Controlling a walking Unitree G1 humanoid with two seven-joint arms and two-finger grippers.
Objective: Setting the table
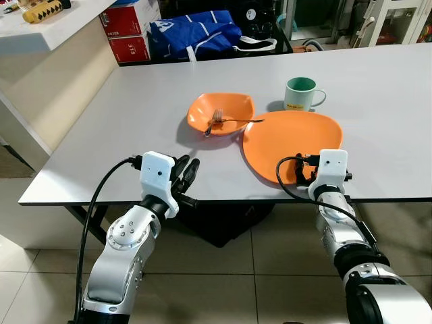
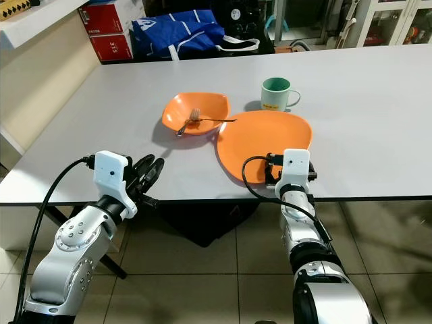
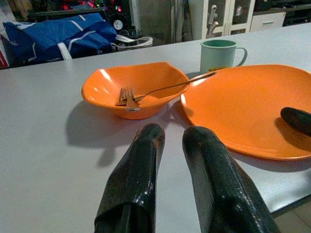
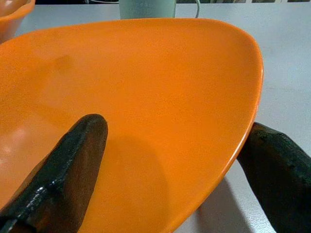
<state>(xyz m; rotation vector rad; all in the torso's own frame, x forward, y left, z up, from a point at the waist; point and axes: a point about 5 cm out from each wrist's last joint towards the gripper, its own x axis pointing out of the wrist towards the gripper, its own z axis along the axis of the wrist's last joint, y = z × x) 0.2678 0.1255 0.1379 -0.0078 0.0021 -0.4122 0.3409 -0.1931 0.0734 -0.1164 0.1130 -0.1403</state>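
Note:
A large orange plate (image 1: 290, 138) lies near the front edge of the grey table (image 1: 101, 135). My right gripper (image 1: 305, 172) is open and straddles the plate's near rim, with one finger (image 4: 73, 160) over the plate's surface and the other finger (image 4: 279, 170) outside the rim. Left of the plate sits an orange bowl (image 1: 219, 108) with a fork (image 1: 233, 121) and a second utensil resting in it, the second one's handle toward the plate. A green mug (image 1: 299, 94) stands behind the plate. My left gripper (image 3: 170, 133) hovers at the table's front edge, a little open, holding nothing and pointing at the bowl.
A blue bag (image 1: 192, 34) and red boxes (image 1: 128, 34) sit beyond the table's far edge. A white counter (image 1: 40, 27) runs along the left. A dark object (image 1: 223, 219) lies on the tiled floor under the table. The table's right end is bare.

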